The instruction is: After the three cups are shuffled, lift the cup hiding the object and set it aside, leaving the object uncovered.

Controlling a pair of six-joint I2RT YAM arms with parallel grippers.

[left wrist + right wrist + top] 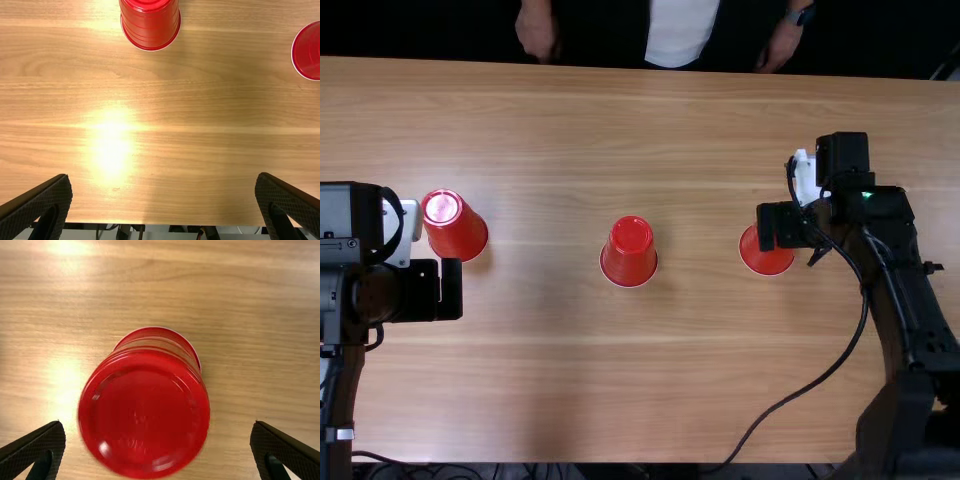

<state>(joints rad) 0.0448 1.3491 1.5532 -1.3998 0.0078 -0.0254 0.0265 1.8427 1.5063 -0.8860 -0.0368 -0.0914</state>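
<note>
Three red cups stand upside down in a row across the table: the left cup (452, 226), the middle cup (628, 251) and the right cup (765, 253). What they cover is hidden. My right gripper (782, 228) hangs just above the right cup (145, 405) and is open, with one finger (35, 450) on each side of the cup's base, not touching it. My left gripper (438, 290) sits open just on the near side of the left cup (150, 22). Between its fingers (40, 202) there is bare wood, and another cup (307, 50) lies off to one side.
The table's near edge (160, 224) runs close below the left gripper, with cables under it. Wide bare wood (640, 110) lies behind the cups, and more lies in front of them (620, 380).
</note>
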